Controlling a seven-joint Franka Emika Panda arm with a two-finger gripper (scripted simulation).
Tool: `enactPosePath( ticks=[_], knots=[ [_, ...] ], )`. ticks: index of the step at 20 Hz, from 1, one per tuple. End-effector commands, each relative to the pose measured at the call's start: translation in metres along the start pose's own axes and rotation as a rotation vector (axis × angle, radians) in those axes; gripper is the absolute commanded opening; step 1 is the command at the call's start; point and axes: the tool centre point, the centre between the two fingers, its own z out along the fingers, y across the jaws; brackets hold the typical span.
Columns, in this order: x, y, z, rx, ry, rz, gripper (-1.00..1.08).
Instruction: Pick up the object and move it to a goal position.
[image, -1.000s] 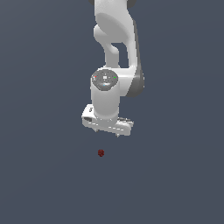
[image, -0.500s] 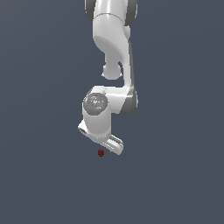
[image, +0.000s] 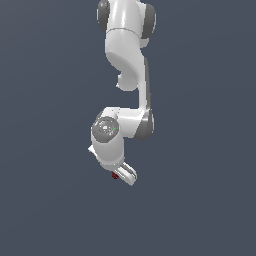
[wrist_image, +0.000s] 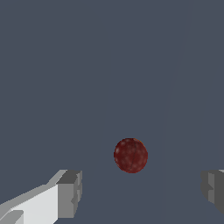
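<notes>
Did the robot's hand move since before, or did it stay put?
Yes. In the exterior view the gripper has come down toward the little red ball, which stayed in place. Its fingers are open with the ball between them.

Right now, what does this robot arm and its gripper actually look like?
The arm is glossy white with rounded, bulging segments and dark grey bands at the joints. A round grey cap with a small green dot sits on the wrist. The gripper is white with blocky grey fingertips. No cables or lettering show.

ball (image: 115, 175) half hidden behind gripper (image: 125, 175) — fingers (wrist_image: 70, 194) cut off
</notes>
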Motion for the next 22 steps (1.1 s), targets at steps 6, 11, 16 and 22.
enactPosePath(
  ticks=[6,11,16,22],
  knots=[
    [0.0,0.0,0.007,0.0,0.0,0.004,1.0],
    [0.0,0.0,0.033,0.0,0.0,0.007,1.0],
    [0.0,0.0,0.051,0.001,0.0,0.009,1.0],
    [0.001,0.0,0.051,0.001,0.0,0.009,-1.0]
  ],
)
